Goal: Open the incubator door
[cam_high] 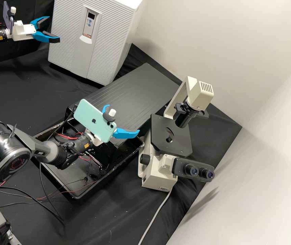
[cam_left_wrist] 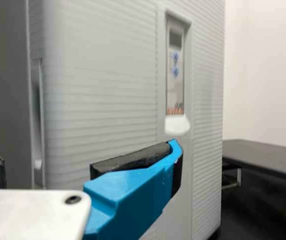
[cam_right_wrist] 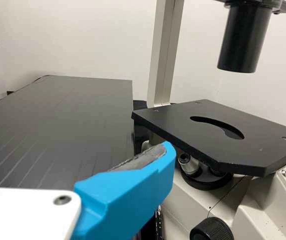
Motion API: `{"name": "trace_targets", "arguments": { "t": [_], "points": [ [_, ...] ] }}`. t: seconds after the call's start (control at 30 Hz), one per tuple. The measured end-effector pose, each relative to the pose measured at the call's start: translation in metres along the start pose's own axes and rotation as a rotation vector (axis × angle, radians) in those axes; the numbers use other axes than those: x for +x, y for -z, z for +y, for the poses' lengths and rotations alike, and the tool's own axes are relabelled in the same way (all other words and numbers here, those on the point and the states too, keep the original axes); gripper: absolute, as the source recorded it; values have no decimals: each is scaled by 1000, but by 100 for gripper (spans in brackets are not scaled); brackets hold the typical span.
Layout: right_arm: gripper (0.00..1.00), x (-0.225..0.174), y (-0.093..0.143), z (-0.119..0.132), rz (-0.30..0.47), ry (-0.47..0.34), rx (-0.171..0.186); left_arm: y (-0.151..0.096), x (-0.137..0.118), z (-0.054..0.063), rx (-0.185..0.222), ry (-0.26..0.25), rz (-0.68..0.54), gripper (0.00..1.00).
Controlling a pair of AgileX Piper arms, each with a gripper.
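While the blue-and-white left gripper (cam_high: 54,29) hangs near the closed, boxy, ribbed grey incubator (cam_high: 111,37), its jaws — like the right gripper's (cam_high: 123,119) — gape.

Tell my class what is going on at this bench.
Two robot arms are at work on opening an incubator, but its door looks shut. The left end effector is open and empty by the incubator's front. The right end effector, also open and empty, is near the microscope.
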Motion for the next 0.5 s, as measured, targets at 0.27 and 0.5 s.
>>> {"name": "trace_targets", "arguments": {
  "t": [0.27, 0.5],
  "points": [
    [100, 0, 0, 0, 0, 0, 0, -3, 9, 23, 49, -49, -25, 100],
    [100, 0, 0, 0, 0, 0, 0, -12, 16, 21, 32, -47, -51, 100]
  ]
}}
